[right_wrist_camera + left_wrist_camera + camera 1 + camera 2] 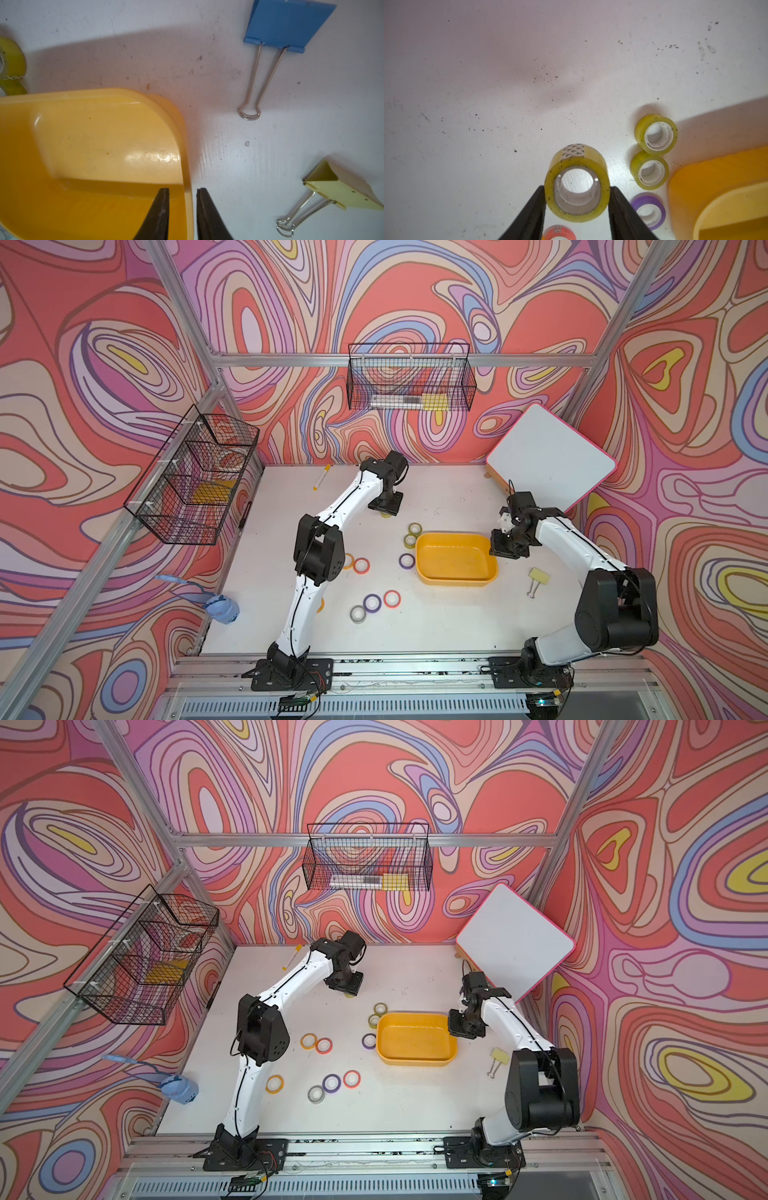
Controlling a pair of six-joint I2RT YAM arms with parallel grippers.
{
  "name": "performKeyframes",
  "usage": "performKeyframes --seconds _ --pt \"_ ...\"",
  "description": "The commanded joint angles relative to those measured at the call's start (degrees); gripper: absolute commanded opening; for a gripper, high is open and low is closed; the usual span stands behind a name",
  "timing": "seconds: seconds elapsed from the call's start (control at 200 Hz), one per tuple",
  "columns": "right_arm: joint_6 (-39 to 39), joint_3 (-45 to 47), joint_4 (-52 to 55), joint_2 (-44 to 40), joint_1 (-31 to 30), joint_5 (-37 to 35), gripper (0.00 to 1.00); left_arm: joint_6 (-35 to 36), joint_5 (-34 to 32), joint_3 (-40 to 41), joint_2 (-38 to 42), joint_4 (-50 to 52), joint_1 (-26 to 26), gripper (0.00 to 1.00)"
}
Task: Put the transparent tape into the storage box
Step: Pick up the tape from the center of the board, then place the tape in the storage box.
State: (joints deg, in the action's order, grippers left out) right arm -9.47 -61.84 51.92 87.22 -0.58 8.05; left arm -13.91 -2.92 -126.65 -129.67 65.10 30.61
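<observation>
Both top views: high up, near side of the storage box [457, 583], angled down, whole table [415, 635]. Wrist cams: close, facing down; both catch its rim, probably the same tape rolls [655, 134] beside it.

storage box [695, 180] cut off at edge, basket [178, 526] contents indistinct

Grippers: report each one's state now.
Left gripper: shut on the transparent tape.
Right gripper: jaws astride the storage box wall; clamped or not, cannot tell.
</observation>
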Motion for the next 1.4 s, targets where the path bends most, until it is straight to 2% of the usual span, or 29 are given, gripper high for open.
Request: performKeyframes --seconds 0.0,0.285,0.516,0.926,1.397 --pt "0.51 0.8 -1.99 -0.6 2.42 1.94 0.25 1.11 -1.9 1.9 4.66 2.41 3.47 0.52" --pt "0.86 -0.82 -1.49 -0.29 3.83 1.97 0.25 0.91 -2.36 7.91 10.69 1.55 12.27 0.52" --pt "0.66 -0.4 -1.56 -0.21 3.79 2.83 0.25 -0.54 1.55 9.3 9.03 0.35 17.66 0.52" --pt "0.51 0.56 -1.37 -1.61 3.76 3.17 0.26 -1.95 3.74 5.8 3.09 -2.12 19.71 0.52" --pt "0.9 0.85 -1.21 -1.99 3.83 3.22 0.26 -2.08 -0.15 6.11 -2.72 -5.34 20.19 0.55"
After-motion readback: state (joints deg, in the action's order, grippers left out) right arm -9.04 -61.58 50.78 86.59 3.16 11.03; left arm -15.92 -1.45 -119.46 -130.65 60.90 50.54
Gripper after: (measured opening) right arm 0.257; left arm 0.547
